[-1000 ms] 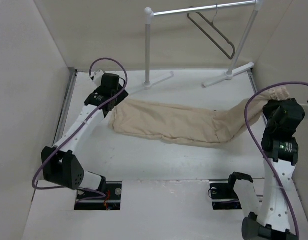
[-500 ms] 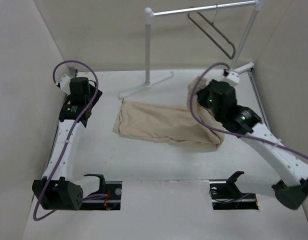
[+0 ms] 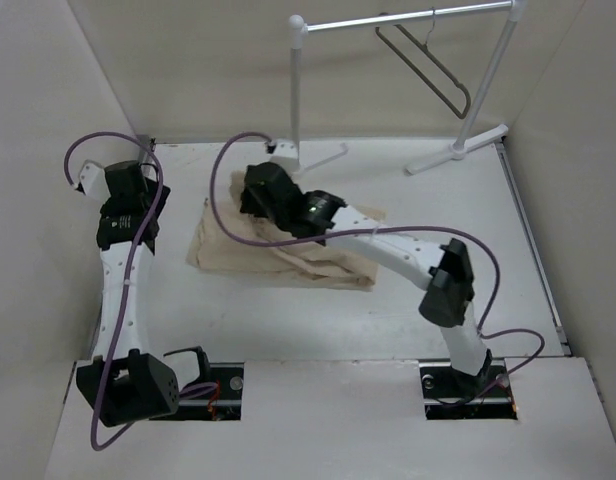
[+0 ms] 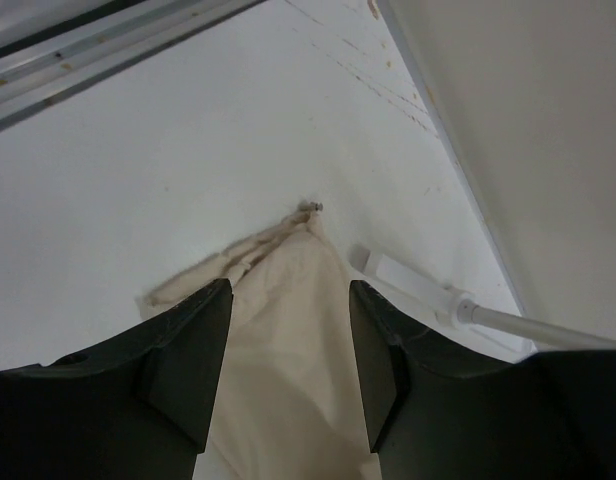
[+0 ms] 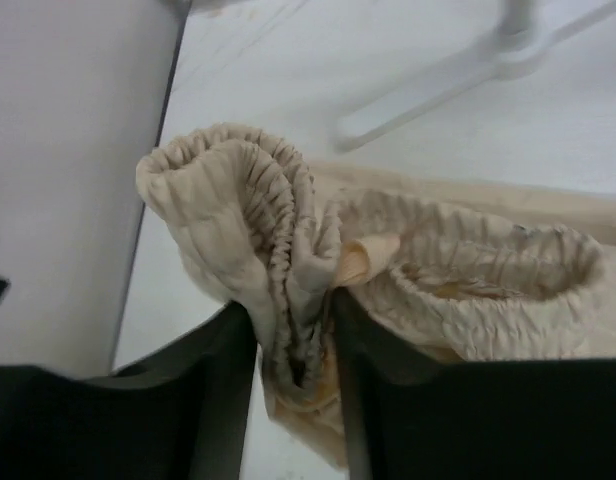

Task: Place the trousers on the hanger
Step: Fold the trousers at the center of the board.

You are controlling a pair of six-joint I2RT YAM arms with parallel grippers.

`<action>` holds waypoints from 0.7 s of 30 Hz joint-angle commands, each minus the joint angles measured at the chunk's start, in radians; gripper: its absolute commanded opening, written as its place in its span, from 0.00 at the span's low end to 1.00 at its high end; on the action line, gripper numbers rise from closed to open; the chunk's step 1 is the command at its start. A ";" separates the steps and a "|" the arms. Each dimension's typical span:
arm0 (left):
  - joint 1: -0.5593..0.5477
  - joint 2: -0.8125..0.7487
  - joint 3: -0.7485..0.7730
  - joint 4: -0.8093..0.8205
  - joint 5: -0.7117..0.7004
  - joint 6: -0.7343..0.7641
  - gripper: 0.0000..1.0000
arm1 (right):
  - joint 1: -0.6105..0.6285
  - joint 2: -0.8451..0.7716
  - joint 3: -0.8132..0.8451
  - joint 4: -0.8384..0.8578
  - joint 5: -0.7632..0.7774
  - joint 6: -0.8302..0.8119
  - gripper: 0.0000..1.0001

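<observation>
The beige trousers (image 3: 288,250) lie folded over on the table's left middle. My right gripper (image 3: 256,192) is opening on their gathered elastic waistband (image 5: 288,260), still between the black fingers (image 5: 383,400), above the folded cloth's far left end. My left gripper (image 3: 126,215) is open and empty near the left wall; in its wrist view the trousers (image 4: 288,340) show between the fingers (image 4: 188,350), well beyond them. The dark hanger (image 3: 428,62) hangs on the white rail at the back right.
The white garment rail (image 3: 403,18) stands at the back on two feet (image 3: 298,165) (image 3: 456,150). Side walls close in left and right. One rail foot (image 4: 428,295) shows in the left wrist view, and another view of one (image 5: 458,80) in the right wrist view.
My right gripper has swept from the right side across to the left with the waistband, folding the trousers over themselves. My left gripper has drawn back toward the left wall.
</observation>
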 commanded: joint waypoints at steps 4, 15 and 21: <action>0.038 -0.044 -0.069 0.029 -0.025 0.000 0.50 | 0.106 0.131 0.185 -0.092 -0.201 0.012 0.80; -0.211 0.059 -0.206 0.093 -0.077 0.207 0.44 | -0.222 -0.528 -0.670 0.139 -0.348 -0.045 0.26; -0.486 0.038 -0.193 -0.067 -0.177 0.279 0.39 | -0.342 -0.729 -0.971 0.141 -0.381 -0.050 0.27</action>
